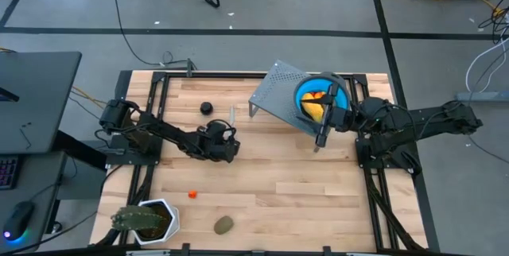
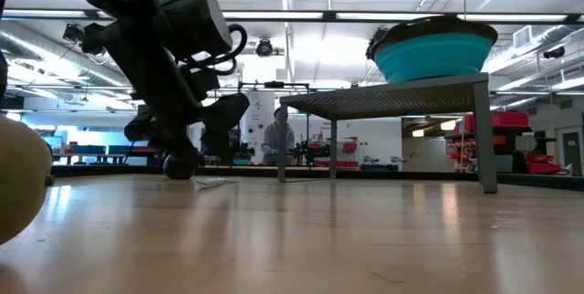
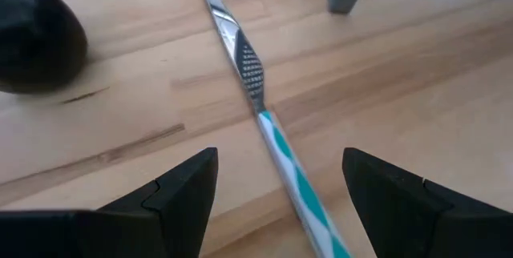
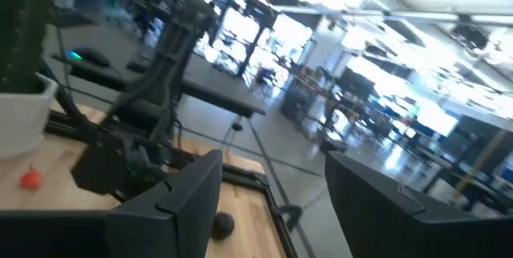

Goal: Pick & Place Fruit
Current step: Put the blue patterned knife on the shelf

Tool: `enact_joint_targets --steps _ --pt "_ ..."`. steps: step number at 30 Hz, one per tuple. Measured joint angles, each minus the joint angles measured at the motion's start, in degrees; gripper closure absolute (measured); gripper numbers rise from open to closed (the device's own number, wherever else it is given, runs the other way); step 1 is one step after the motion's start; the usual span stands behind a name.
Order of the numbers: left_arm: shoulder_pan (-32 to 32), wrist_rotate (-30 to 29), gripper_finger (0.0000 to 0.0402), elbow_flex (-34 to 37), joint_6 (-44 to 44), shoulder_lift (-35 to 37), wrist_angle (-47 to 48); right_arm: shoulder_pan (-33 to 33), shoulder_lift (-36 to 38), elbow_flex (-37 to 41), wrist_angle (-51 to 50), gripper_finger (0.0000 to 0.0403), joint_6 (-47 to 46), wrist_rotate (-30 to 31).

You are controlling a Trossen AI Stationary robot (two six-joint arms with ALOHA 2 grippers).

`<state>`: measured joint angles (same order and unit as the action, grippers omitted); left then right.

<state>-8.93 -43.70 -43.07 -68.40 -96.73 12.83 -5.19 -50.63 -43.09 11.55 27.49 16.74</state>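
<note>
1. Reach step, I judge: left gripper (image 3: pixel 276 190) hangs low mid-table, fingers apart, empty, over the blue stick (image 3: pixel 260 110).
2. Dark fruit (image 1: pixel 206 107) sits just beyond, left of the stick; next move calls for swinging onto it.
3. Right gripper (image 4: pixel 272 198) is spread over the bowl (image 1: pixel 305 91); yellow fruit (image 1: pixel 316 103) inside.
</note>
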Motion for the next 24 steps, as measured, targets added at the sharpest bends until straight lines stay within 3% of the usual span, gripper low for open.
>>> enact_joint_targets --steps 8,18,24 --pt "-0.4 4.7 0.0127 0.0 0.9 0.0 -0.7 0.0 0.0 0.0 -0.5 0.0170 0.0 3.2" --pt "-1.0 4.2 0.0127 0.3 -3.0 -2.7 0.2 0.0 0.0 0.0 -0.2 0.0170 0.0 3.1" --pt "-1.5 0.7 0.0127 0.0 -3.6 -5.9 -0.4 0.0 -0.1 0.0 -0.4 0.0170 0.0 2.7"
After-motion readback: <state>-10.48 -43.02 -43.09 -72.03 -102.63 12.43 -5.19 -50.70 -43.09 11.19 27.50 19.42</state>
